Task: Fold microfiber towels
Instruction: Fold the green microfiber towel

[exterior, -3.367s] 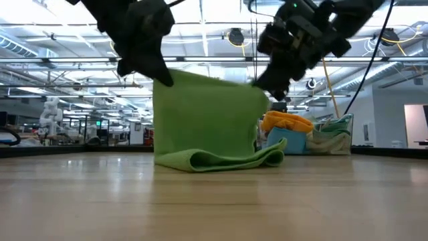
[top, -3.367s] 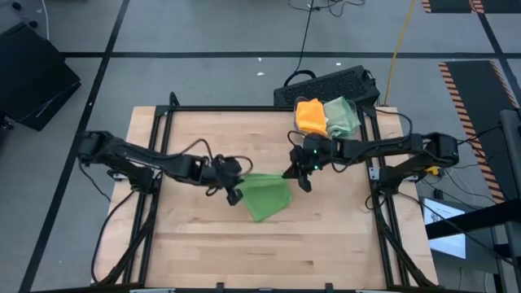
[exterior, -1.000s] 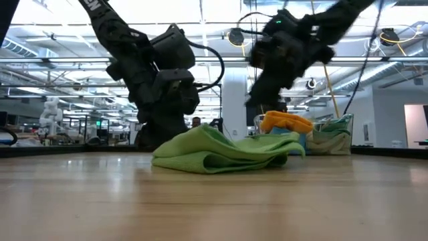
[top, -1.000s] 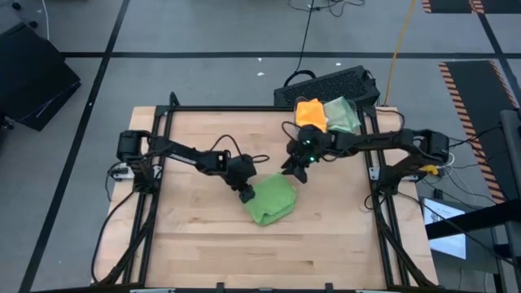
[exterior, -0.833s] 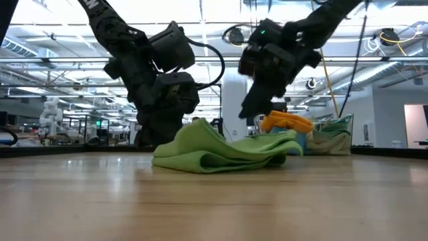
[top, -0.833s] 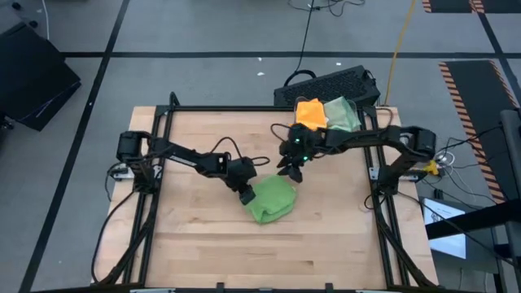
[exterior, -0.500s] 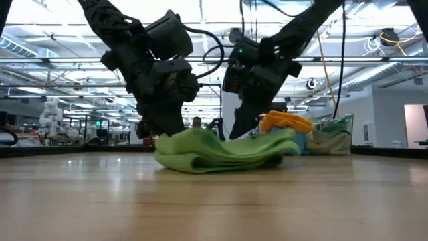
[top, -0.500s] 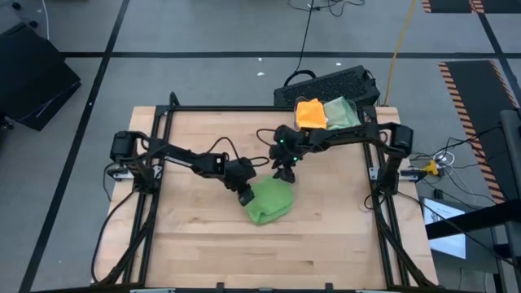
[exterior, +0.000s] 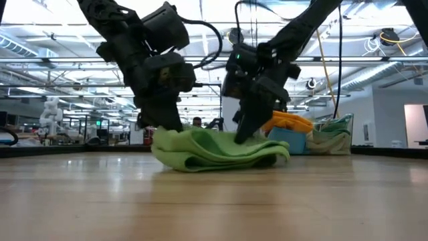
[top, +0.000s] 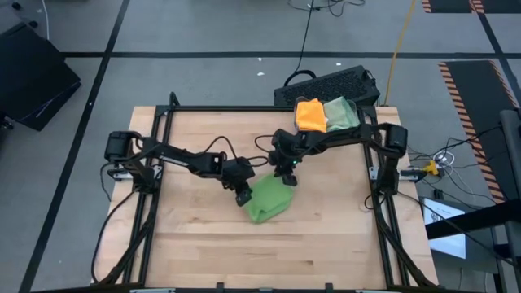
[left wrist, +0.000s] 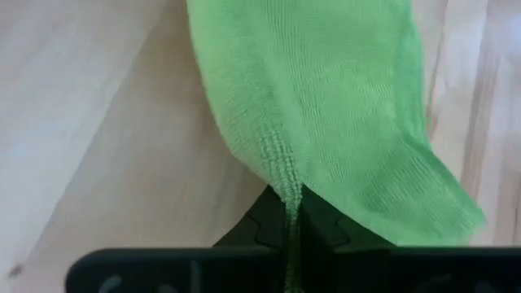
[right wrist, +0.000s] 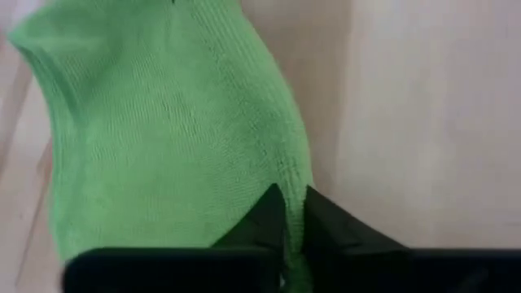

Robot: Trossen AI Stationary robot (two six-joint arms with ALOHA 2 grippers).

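Observation:
A lime green microfiber towel (top: pixel 269 200) lies in a loosely folded heap at the middle of the table; it is also in the low view (exterior: pixel 217 150). My left gripper (top: pixel 242 195) is at the towel's left side and is shut on it. My right gripper (top: pixel 286 176) is at the towel's far side, also shut on it. Both grippers show in the low view, the left (exterior: pixel 170 127) and the right (exterior: pixel 242 137). An orange towel (top: pixel 310 114) and a sage green towel (top: pixel 342 115) lie folded at the far right corner. My left gripper pinches a bunched edge (left wrist: pixel 285 195) at the towel's left side between its two fingers. The fingers slant down from the table's left. That edge is raised a little (exterior: pixel 164 136); the rest of the towel lies on the table. My right gripper pinches the towel's far edge (right wrist: pixel 298 191) between its two fingers, which slant down from the far right. One layer or several, I cannot tell. The towel spreads away from the fingers and rests slack on the table.
A black keyboard-like case (top: pixel 330 84) lies beyond the table's far right corner, behind the folded towels. Black frame rails (top: pixel 155 163) run along the table's left and right sides. Bare wood (top: pixel 269 252) stretches toward the near edge.
My right gripper has gone toward the table's left and down, from above the towel onto its far edge. My left gripper has sunk toward the table at the towel's left side, and that edge has come down with it. The towel's bulk has come down onto the table.

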